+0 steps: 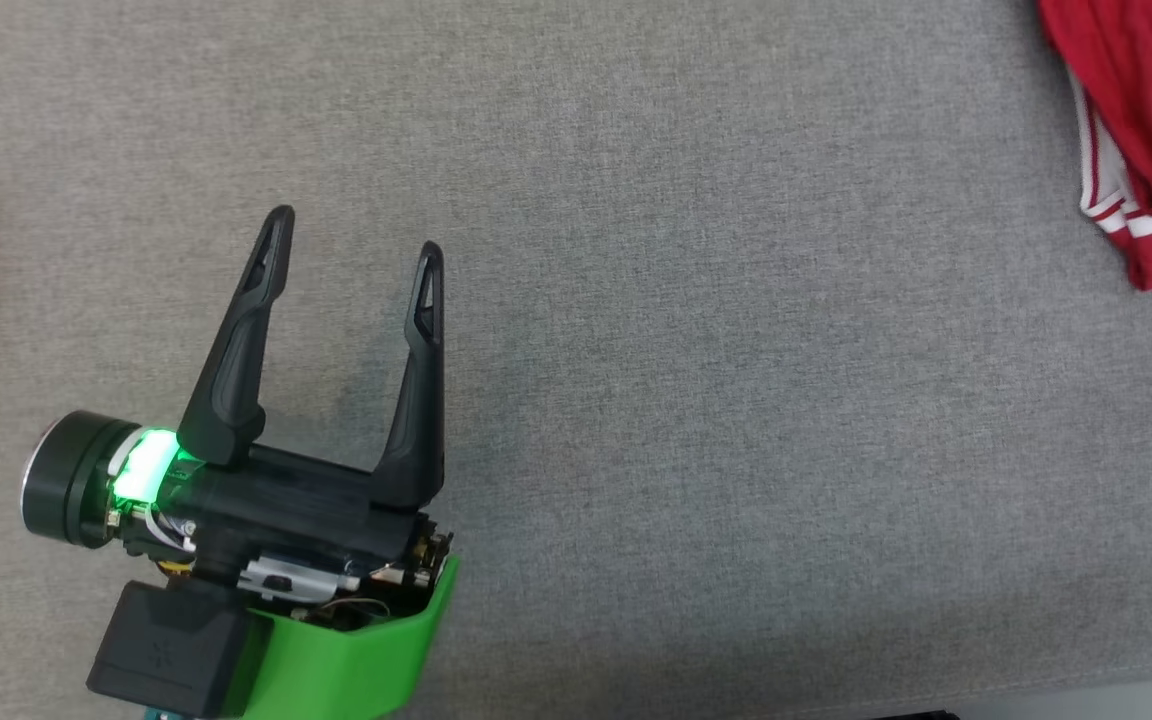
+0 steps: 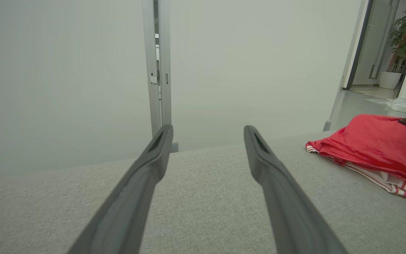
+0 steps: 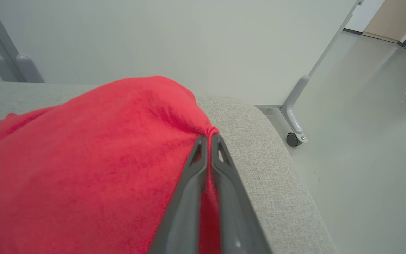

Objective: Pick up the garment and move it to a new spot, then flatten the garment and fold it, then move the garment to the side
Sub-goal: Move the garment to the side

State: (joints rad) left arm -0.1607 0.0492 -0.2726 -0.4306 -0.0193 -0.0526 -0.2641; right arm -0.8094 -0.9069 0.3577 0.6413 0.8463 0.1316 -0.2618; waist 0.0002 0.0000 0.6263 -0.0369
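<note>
Two-fingered left gripper [image 1: 355, 232] spread wide and empty over grey woven fabric surface [image 1: 736, 400], right gripper [image 3: 208, 139] clamped on bunched red white-striped garment [image 3: 100, 158]

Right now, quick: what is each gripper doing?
Left gripper: open, holding nothing.
Right gripper: shut on the red garment.

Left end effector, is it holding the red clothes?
No, the left end effector is open above the bare grey cushion, and the red garment lies apart from it, off to the right.
</note>
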